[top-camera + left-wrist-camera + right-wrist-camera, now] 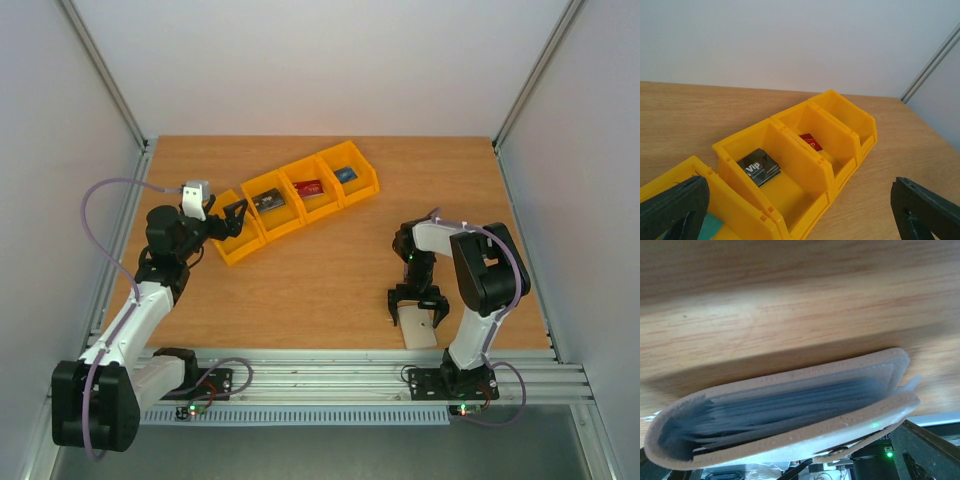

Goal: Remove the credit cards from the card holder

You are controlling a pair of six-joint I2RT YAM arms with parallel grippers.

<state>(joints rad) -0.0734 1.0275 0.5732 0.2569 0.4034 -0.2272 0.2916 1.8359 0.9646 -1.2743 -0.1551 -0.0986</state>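
**Wooden table: status of hands, card holder and cards**

Light wood forms the table (330, 280), which is enclosed by white walls. A diagonal row of four yellow bins (287, 226) is set at the far left.

1. One of the credit cards is seen in each bin: the teal card (711, 228) in the nearest bin, the dark card (267, 200) in the second, the red card (309, 187) in the third and the blue card (346, 174) in the farthest.
2. The left hand (228, 220) is positioned over the nearest bin, with its fingers spread wide apart and nothing between them.
3. The card holder (421, 330) is located at the near right edge of the table. It is folded, with the cream face outward and the blue-grey pockets inside.
4. The right hand (418, 304) is placed directly over the card holder, with its fingers spread wide. Contact with the card holder cannot be determined.
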